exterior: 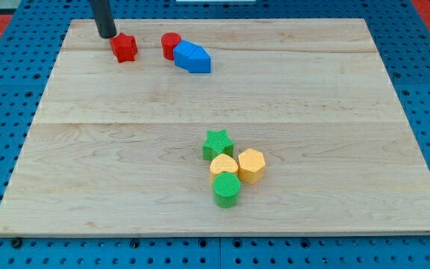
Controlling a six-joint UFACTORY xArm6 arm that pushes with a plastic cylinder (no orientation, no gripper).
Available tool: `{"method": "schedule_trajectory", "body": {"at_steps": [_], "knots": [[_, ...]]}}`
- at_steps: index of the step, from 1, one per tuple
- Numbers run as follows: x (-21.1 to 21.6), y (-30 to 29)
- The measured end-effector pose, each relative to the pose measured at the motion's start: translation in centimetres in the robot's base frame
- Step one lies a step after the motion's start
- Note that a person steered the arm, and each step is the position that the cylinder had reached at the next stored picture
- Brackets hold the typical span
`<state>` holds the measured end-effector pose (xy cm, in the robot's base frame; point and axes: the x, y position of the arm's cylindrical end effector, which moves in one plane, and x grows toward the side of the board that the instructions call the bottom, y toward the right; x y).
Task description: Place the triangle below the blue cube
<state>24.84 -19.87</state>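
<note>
my tip (107, 35) upright, just left of red star block (124, 48)

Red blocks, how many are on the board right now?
2, both near the view's top left: a red star beside my tip, and a red cylinder touching the blue block.

Near the view's top left of the board (349, 90): my tip (107, 35), just up-left of the red star (124, 48), contact unclear. Right of the star, apart: red cylinder (171, 45), touching the blue block (192, 57) on its right. Well apart, toward the view's bottom: tight cluster, green star (218, 143) on top, yellow heart (224, 165) beneath, yellow hexagon (251, 165) against the heart's right, green cylinder (227, 191) lowest.
</note>
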Motion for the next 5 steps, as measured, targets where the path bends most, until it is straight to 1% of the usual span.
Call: {"method": "schedule_trajectory", "body": {"at_steps": [1,2,3,4,5], "knots": [[0.3,0.0],[1.7,-0.8],[3.0,4.5],[4.2,8.5],[6.1,6.1]]}}
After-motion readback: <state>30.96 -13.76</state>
